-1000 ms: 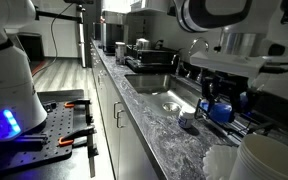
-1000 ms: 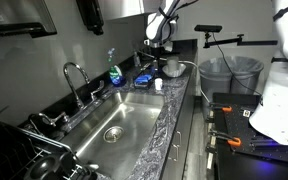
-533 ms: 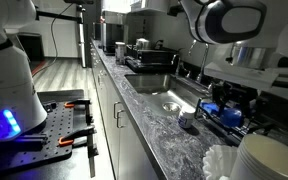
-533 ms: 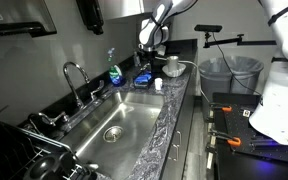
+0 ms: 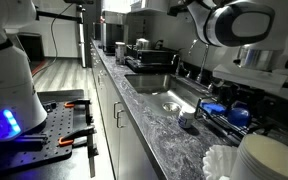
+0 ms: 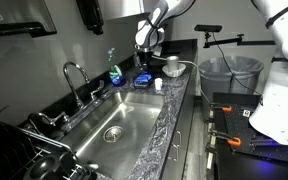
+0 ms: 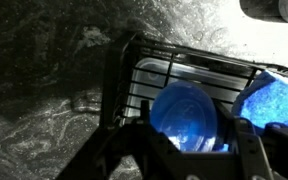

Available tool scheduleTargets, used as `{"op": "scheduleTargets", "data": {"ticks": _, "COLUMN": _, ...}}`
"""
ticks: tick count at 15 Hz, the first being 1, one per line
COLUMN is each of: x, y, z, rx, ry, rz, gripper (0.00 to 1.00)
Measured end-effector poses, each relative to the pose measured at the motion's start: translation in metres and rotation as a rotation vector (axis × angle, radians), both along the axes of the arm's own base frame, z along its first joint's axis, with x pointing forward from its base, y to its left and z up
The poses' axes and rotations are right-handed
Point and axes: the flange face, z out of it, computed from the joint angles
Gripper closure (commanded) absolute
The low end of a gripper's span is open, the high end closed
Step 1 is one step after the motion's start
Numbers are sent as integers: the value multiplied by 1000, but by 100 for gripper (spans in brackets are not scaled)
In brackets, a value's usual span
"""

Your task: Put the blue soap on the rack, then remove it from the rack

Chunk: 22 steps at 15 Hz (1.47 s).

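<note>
Soap first: the blue soap (image 7: 184, 105) sits right between the two dark fingers of the claw (image 7: 192, 130), which is pinched in on it from both sides, so the claw is gripping the lump. From the wrist view the soap hangs over the near end of the rack (image 7: 134, 70), whose thin dark bars run in parallel under and behind it. I cannot tell from here whether the soap's underside touches the bars or is just clear of them.

Just beside the soap, off to one side, lies a flat blue pad (image 7: 277, 98), partly on the rack. The dark, veined stone desk (image 7: 44, 90) spreads out around the rack's outer edge.

In an exterior view the arm (image 5: 229, 25) reaches down over the near end of the desk (image 5: 149, 110), on this side of the steel sink (image 5: 171, 100), and a spot of bright blue shows below it at the rack (image 5: 229, 122). A stack of white bowls (image 5: 269, 155) stands close to that camera.

In an exterior view from the opposite end, the arm (image 6: 150, 22) stands beyond the long sink basin (image 6: 114, 125). The faucet (image 6: 74, 75) curves over the basin's back edge, and a tall clear bottle with blue liquid (image 6: 115, 72) stands by the wall, near the arm. At that distance the claw itself is too small to read.
</note>
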Motion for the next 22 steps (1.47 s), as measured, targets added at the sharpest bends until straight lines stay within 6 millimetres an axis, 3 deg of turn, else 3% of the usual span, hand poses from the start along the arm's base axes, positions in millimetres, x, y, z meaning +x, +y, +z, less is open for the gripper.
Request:
{"op": "scheduleTargets", "data": {"ticks": 13, "x": 12, "y": -3, "z": -13, "rx": 17, "ry": 55, "rz": 10, "gripper": 64}}
{"op": "scheduleTargets", "data": {"ticks": 15, "x": 13, "y": -4, "z": -12, "rx": 17, "ry": 60, "rz": 11, "gripper": 19}}
{"op": "scheduleTargets", "data": {"ticks": 18, "x": 13, "y": -4, "z": -11, "rx": 17, "ry": 62, "rz": 12, "gripper": 1}}
{"op": "scheduleTargets", "data": {"ticks": 22, "x": 14, "y": -5, "z": -9, "rx": 15, "ry": 59, "rz": 12, "gripper": 0}}
